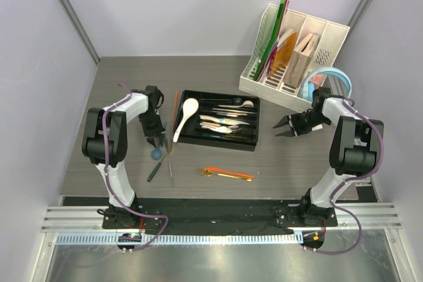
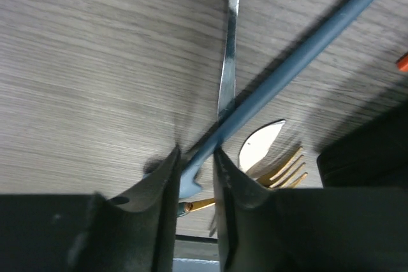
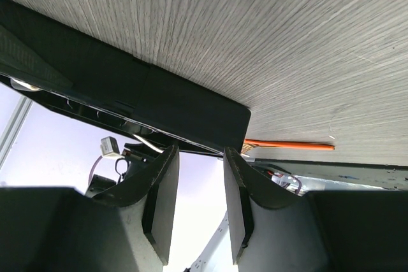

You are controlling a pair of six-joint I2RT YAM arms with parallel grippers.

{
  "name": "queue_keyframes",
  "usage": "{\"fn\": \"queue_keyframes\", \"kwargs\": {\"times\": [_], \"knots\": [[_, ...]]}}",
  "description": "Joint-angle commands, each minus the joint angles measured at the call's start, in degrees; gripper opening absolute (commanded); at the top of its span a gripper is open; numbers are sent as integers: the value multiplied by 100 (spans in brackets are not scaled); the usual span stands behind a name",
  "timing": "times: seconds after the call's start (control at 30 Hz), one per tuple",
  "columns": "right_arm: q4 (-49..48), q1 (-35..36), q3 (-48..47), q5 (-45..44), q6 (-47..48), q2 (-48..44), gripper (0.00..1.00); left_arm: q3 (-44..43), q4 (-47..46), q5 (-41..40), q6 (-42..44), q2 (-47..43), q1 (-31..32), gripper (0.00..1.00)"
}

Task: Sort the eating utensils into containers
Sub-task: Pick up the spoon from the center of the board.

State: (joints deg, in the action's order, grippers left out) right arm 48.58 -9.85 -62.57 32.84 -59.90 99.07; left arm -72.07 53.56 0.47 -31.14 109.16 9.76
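at 9 o'clock of the black tray (image 1: 218, 143), the left pincer (image 1: 156, 141) points down at the worktop (image 1: 132, 74), pinching the blue spoon (image 2: 287, 68), whose handle crosses a steel utensil (image 2: 228, 62). a white ceramic spoon (image 1: 186, 115) lies in the tray's leftmost compartment, with steel pieces in the others. at 6 o'clock of the tray lie a gold fork and an orange utensil (image 1: 231, 174). at 3 o'clock the right pincer (image 1: 283, 125) hangs spread, holding nothing.
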Motion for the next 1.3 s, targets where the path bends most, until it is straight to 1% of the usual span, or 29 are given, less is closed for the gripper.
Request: {"fn": "queue_keyframes", "kwargs": {"times": [0.0,0.1,0.13,0.3,0.4,0.43,0.53,0.57,0.7,0.8,0.83,0.87,0.9,0.93,0.97,1.03,1.07,1.17,1.2,1.23,1.27], "knots": [[20,27,-28,-6,75,-107,40,97,-56,-310,-33,-35,26,20],[20,27,-19,-14,84,-116,40,158,-65,-346,-15,-97,17,8],[20,27,-10,-6,84,-107,40,193,-82,-320,-7,-115,26,0],[20,27,-28,-6,92,-124,40,203,5,-240,108,-395,26,0],[20,35,-28,-14,92,-151,40,159,-47,-83,134,-922,26,0],[20,27,-36,-14,101,-142,40,150,-169,153,134,-1219,17,0],[20,27,-19,-15,101,-142,40,45,-459,523,108,-1633,17,0],[12,35,-10,-23,110,-142,40,-17,-478,829,90,-1653,9,0],[11,35,-10,-14,119,-151,40,-526,-443,1227,-322,-1582,17,0],[11,35,25,-23,119,-186,40,-650,-715,1569,-1182,-1688,17,0],[11,27,43,-32,101,-195,40,-641,-1046,1727,-1828,-1723,17,0],[11,35,60,-32,75,-212,40,-615,-1223,1911,-2226,-1784,17,0],[11,35,52,-23,49,-221,40,-589,-1425,2270,-2604,-1785,35,0],[11,35,43,-32,40,-239,40,-562,-2002,2534,-3017,-1785,78,0],[3,35,-1,-41,31,-230,40,-649,-2216,2685,-3604,-1689,122,0],[20,36,-54,-84,-4,-247,39,-973,-2341,2870,-4091,-1496,359,0],[29,35,-115,-146,-39,-274,39,-1376,-2367,2941,-4537,-1355,447,0],[38,35,-203,-251,-145,-335,39,-2132,-2377,3152,-5190,-784,912,0],[38,27,-195,-260,-171,-388,39,-2257,-2377,3170,-5653,-574,1036,0],[38,35,-195,-261,-223,-405,39,-2328,-2472,3170,-5971,-493,1289,0],[38,35,-151,-252,-224,-440,39,-2372,-2560,3161,-6244,-432,1396,0]]}}
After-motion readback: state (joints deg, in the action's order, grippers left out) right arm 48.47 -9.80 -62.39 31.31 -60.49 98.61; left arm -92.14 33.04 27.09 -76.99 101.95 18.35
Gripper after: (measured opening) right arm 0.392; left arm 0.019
